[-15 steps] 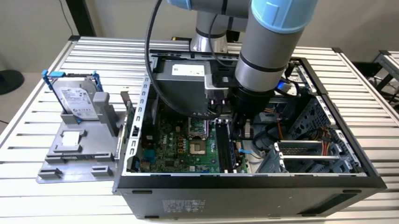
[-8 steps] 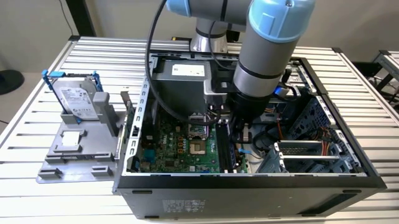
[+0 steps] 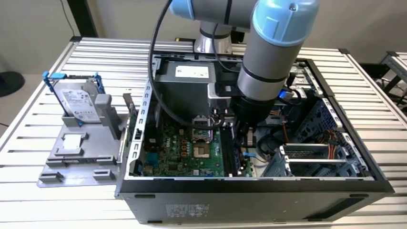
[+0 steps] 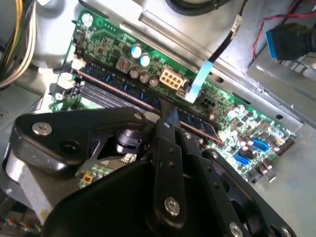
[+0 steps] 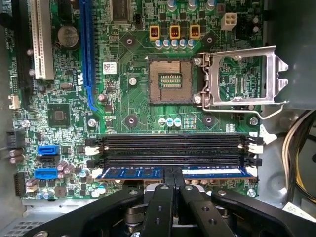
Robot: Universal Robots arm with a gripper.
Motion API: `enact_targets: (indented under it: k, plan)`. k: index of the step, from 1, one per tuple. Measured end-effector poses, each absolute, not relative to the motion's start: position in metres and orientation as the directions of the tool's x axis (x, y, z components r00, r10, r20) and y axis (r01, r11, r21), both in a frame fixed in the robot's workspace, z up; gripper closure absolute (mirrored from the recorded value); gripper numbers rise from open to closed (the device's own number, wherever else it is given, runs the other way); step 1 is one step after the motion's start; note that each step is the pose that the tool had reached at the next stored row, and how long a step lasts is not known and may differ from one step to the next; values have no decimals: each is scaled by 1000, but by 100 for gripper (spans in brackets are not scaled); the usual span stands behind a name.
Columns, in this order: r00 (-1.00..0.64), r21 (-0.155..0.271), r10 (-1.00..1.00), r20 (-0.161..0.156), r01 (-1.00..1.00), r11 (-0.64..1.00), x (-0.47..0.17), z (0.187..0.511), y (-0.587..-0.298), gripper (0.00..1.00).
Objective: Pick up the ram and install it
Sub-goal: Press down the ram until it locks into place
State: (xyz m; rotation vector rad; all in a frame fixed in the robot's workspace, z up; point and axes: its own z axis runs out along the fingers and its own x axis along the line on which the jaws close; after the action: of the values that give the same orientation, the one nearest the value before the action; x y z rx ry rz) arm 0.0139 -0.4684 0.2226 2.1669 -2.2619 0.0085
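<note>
The ram (image 5: 129,173) is a thin blue stick with dark chips. It stands on edge in the outermost of the long black slots (image 5: 173,143) on the green motherboard (image 5: 131,111). My gripper (image 5: 173,174) is shut empty, its black fingertips pressing on the ram's top edge near the middle. In the second wrist view the ram (image 4: 111,83) runs slantwise along the board's edge with the gripper (image 4: 168,117) pressing on it near mid-length. Whether it is fully seated I cannot tell. In the exterior view the gripper (image 3: 245,139) is down inside the open computer case (image 3: 254,183).
Three neighbouring black slots (image 5: 173,159) stand empty. The CPU socket (image 5: 170,81) is bare with its metal latch (image 5: 242,74) flipped open. Cables (image 3: 275,143) crowd the arm inside the case. A hard drive in a blue frame (image 3: 79,100) stands on a grey fixture (image 3: 76,155) outside.
</note>
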Motion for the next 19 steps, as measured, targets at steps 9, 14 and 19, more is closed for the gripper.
enact_targets:
  k: [9,14,19]
  plan:
    - [-43,3,-999,13,-999,43,14,264,-469,100]
    - [-43,3,-999,13,-999,43,14,287,-469,100]
    - [-43,5,-999,13,-999,43,14,291,-469,100]
